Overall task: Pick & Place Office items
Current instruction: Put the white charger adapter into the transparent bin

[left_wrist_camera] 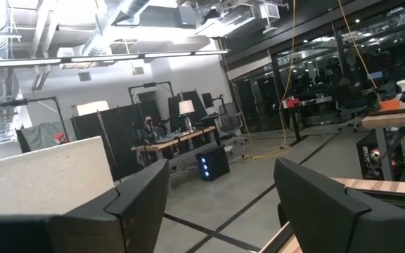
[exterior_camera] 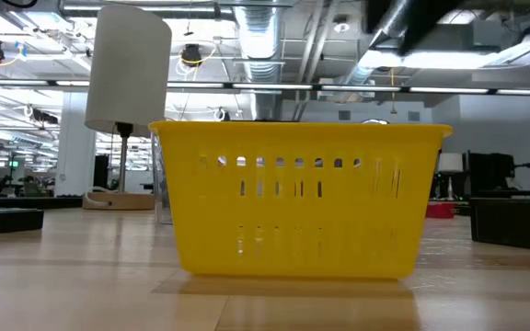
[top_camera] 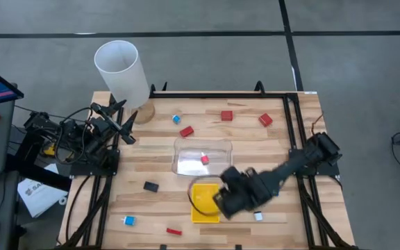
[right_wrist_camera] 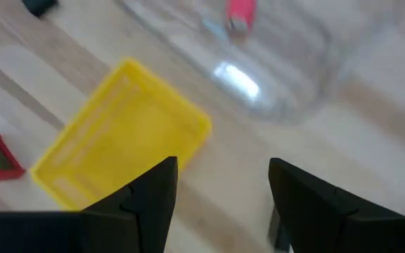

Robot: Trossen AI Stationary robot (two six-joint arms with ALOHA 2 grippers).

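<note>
In the high view my right gripper (top_camera: 219, 199) hovers open over the right edge of the yellow tray (top_camera: 202, 203); its wrist view shows the open fingers (right_wrist_camera: 223, 167) above the bare wood beside the yellow tray (right_wrist_camera: 118, 133). A clear plastic tray (top_camera: 202, 156) holds one small red piece (top_camera: 205, 160). Red blocks (top_camera: 226, 115) (top_camera: 265, 119) (top_camera: 186, 130), blue-and-white bits (top_camera: 176, 119) (top_camera: 128, 221) (top_camera: 258, 217), a black bit (top_camera: 151, 186) and a thin red stick (top_camera: 174, 231) lie on the table. My left gripper (top_camera: 120, 119) waits open at the table's left edge.
A tall white cylinder (top_camera: 122, 71) stands at the far left corner beside my left gripper (left_wrist_camera: 220, 174). In the low view the yellow tray (exterior_camera: 302, 198) fills the foreground. Black frame rails (top_camera: 294, 118) run along the table's sides. Bare wood lies between the scattered pieces.
</note>
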